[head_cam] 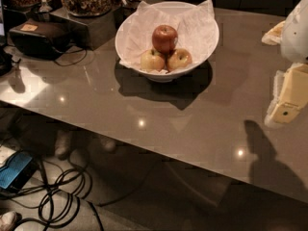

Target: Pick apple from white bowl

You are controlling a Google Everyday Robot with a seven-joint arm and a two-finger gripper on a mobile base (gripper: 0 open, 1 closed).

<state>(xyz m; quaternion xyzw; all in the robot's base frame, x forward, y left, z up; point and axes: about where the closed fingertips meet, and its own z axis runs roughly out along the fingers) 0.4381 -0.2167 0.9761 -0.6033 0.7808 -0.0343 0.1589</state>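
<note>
The gripper at the bench's right edge, open and empty, should take the apple from above the white bowl.

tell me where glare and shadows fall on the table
Camera view: small glare spots dot the table; the white bowl casts a dark shadow toward the front; the gripper, at the right edge, throws a shadow on the tabletop nearer the camera.
</note>
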